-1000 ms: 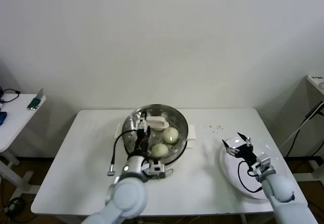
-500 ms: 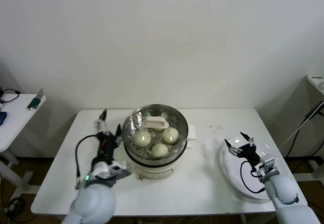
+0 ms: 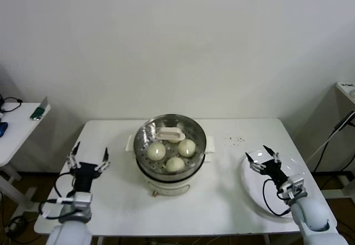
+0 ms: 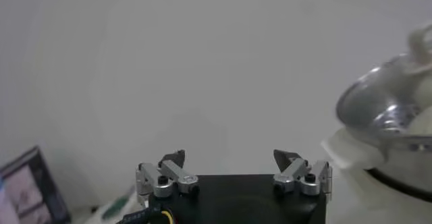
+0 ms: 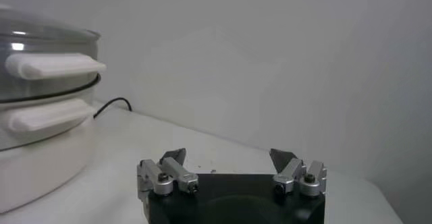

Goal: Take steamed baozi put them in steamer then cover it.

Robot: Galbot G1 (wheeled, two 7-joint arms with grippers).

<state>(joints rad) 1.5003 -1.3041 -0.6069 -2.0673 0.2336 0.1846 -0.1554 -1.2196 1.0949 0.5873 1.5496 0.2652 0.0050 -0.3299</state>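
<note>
Steel-walled, the round steamer [image 3: 170, 145] sits mid-table under its clear glass cover [image 3: 171, 134], four cream-white baozi [image 3: 175, 164] visible inside. My left gripper [image 3: 87, 159] hovers spread, empty; my right gripper [image 3: 266, 157] gapes above a white plate [image 3: 252, 183]. Both wrist views confirm splayed fingers.

Steamer [image 4: 395, 121] cut off at left wrist frame edge, blurred; four steamed baozi [image 3: 156, 150] countable beneath cover [image 3: 171, 135]; plate [image 3: 252, 187] partly behind right arm.
</note>
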